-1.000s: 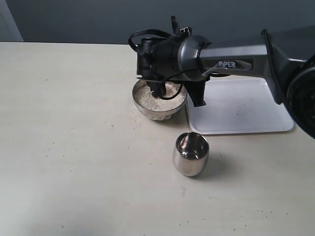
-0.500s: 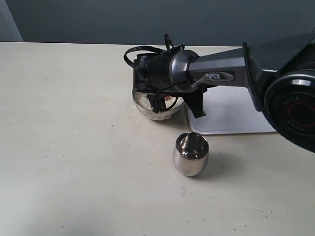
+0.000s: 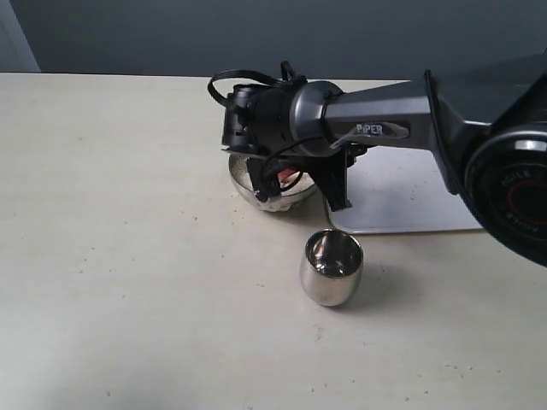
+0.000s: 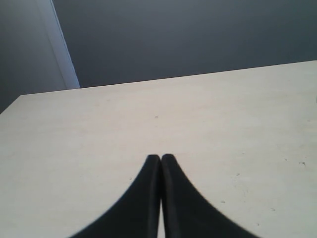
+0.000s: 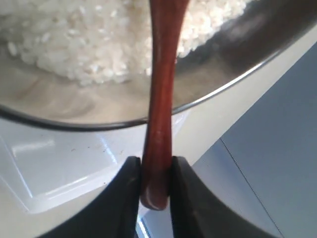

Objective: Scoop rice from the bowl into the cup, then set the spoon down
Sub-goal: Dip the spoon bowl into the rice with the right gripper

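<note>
The exterior view looks down slantwise from mid-distance over the pale cream table (image 3: 128,273). The left wrist view skims the same table from low down. The right wrist view hugs the wide silver metal bowl (image 5: 237,59), which the exterior view also shows.

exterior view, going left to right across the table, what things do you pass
bowl → cup → white tray
</note>
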`<state>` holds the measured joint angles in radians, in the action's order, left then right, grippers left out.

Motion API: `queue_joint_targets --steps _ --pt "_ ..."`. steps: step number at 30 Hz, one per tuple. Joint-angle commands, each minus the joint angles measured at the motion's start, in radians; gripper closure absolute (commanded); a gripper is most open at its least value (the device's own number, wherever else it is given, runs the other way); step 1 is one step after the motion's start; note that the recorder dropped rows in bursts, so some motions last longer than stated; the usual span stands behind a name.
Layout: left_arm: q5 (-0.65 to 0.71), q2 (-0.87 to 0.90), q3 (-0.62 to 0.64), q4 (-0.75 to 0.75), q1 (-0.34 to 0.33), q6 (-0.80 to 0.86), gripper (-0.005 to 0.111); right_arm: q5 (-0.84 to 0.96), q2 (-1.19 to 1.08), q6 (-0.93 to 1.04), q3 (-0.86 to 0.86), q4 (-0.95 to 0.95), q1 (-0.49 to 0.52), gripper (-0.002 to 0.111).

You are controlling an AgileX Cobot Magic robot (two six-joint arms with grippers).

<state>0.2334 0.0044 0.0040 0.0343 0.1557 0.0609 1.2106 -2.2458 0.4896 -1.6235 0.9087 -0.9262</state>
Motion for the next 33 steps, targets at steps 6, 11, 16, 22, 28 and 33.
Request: queue_joint_targets --steps 6,11,16,22,28,33 --pt "-0.001 -0.004 -0.004 0.005 0.006 -0.007 0.106 0.010 0.014 0.103 -0.114 -0.217 0.016 0.109" --pt "-0.001 -0.004 -0.004 0.005 0.006 -0.007 0.106 0.010 0.014 0.144 -0.116 -0.287 0.043 0.109" --pt "-0.001 -0.004 -0.004 0.005 0.006 -0.007 0.106 0.010 0.014 0.146 -0.116 -0.336 0.061 0.109" --pt "-0.001 -0.004 -0.004 0.005 0.006 -0.007 0.106 0.010 0.014 0.146 -0.116 -0.370 0.076 0.109" --pt "-0.001 -0.004 -0.004 0.005 0.006 -0.007 0.106 0.010 0.017 0.141 -0.116 -0.431 0.098 0.109" --pt "-0.001 -0.004 -0.004 0.005 0.006 -0.007 0.106 0.010 0.023 0.138 -0.116 -0.442 0.100 0.109"
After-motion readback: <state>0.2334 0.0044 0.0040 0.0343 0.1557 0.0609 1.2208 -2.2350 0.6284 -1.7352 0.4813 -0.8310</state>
